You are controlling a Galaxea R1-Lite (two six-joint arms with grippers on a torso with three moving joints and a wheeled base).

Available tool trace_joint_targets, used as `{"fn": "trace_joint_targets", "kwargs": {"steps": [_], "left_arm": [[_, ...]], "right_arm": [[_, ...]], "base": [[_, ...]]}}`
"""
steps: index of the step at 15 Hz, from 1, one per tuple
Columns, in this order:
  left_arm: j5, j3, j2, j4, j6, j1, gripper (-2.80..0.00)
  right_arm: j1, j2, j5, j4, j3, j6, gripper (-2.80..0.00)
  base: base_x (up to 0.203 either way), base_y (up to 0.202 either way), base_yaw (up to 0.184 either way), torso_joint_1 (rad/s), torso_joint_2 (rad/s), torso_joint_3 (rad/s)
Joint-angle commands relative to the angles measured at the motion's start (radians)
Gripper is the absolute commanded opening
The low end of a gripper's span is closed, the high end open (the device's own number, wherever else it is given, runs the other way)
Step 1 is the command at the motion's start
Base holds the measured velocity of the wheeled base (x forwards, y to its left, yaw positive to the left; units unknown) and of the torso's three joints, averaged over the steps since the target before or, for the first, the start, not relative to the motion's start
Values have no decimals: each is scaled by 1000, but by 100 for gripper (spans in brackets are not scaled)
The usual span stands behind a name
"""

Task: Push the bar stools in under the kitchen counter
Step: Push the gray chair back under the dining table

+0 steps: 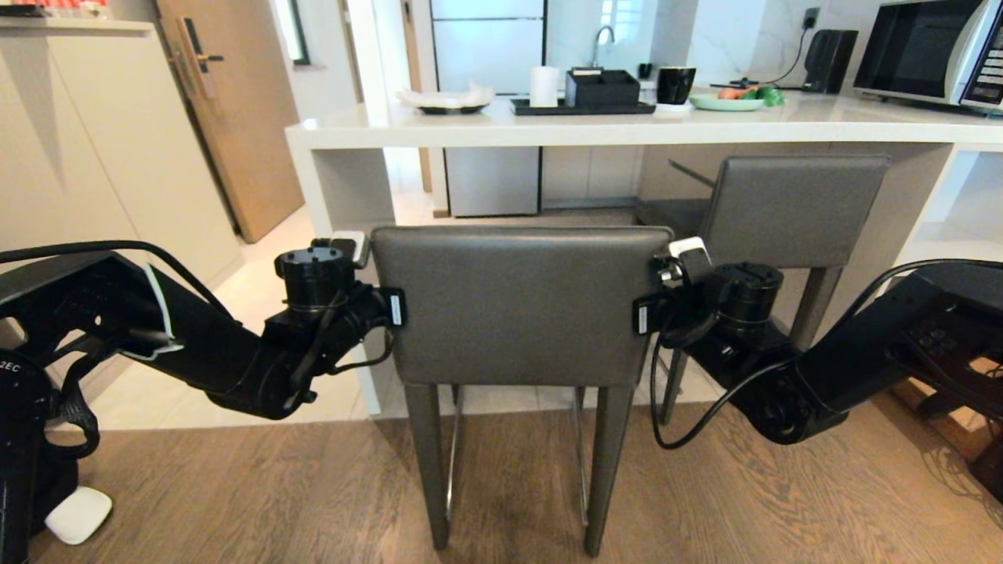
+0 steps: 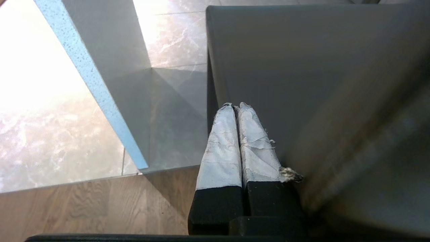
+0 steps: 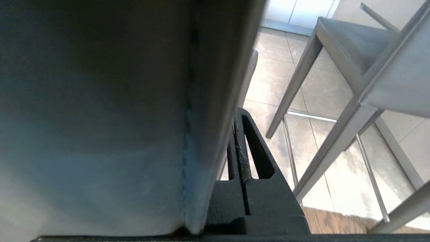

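Left arm: enters from the frame's left edge, reaching to centre-left; left pincer (image 2: 237, 107) with taped fingers pressed together. Right arm: enters from the right edge, mirrored at centre-right; right pincer (image 3: 238, 126) likewise closed.

Near grey bar stool (image 1: 521, 305) stands outside the white kitchen counter (image 1: 627, 129); far stool (image 1: 791, 207) tucked under.

The near bar stool (image 1: 517, 305) stood square ahead on the wood floor (image 1: 258, 486), its backrest framed by both arms. The left gripper (image 1: 376, 270) sat at the backrest's left edge and the right gripper (image 1: 654, 274) at its right edge, fingers hidden behind the wrists. Beyond the right gripper, the second bar stool (image 1: 787, 207) was already tucked under the kitchen counter (image 1: 627, 129). Up top sat a black tray (image 1: 584, 107), a microwave (image 1: 932, 51) and a green plate (image 1: 725, 102).
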Motion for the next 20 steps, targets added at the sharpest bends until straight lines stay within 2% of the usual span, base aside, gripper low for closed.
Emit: {"fn": "trace_joint_targets", "kwargs": {"steps": [1,9,12,15,20], "left_arm": [[0,22,-3,4,-2,1,-280],[0,42,5,-30,-4,2,-280],[1,35,7,-34,-3,5,-280],[53,44,14,-33,0,-7,-280],[55,38,2,-33,1,-2,-280]], "right_arm": [[-15,15,-7,11,-53,-1,-280],[-20,29,-22,104,-191,-12,-280],[-23,38,-37,100,-172,-9,-280],[-23,20,-43,99,-163,-5,-280],[-26,1,-41,99,-134,-1,-280]], "base": [[0,0,0,0,0,0],[0,0,0,0,0,0],[0,0,0,0,0,0],[0,0,0,0,0,0],[0,0,0,0,0,0]]}}
